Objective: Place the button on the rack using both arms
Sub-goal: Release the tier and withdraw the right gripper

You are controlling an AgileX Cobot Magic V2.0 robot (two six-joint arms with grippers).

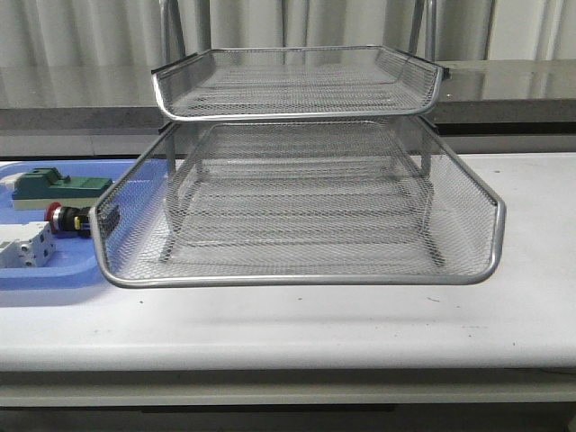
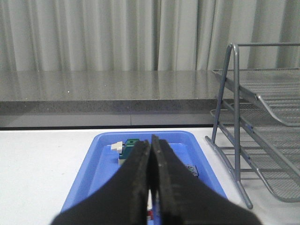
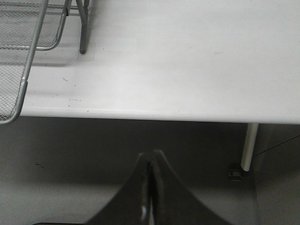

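Both tools read as clenched on my screens, with nothing between the fingers. On the left wrist feed, the left tool (image 2: pixel 151 176) has its dark fingers pressed together, and it hangs above the blue tray (image 2: pixel 101 161). On the right wrist feed, the right tool (image 3: pixel 150 187) is pinched together the same way — it sits out past the front edge of the bench (image 3: pixel 187 61), with floor below it.

From the front view I see the button (image 1: pixel 68 219) lying on its side in the blue tray (image 1: pixel 54 270), red cap pointing left, just beside the rack's lower left corner. A green-topped block (image 1: pixel 56 186) lies behind it and a white block (image 1: pixel 25 245) in front — all three close together. The rack (image 1: pixel 301 202) stands mid-bench, its wire-mesh tiers bare. Neither arm shows in the front view.
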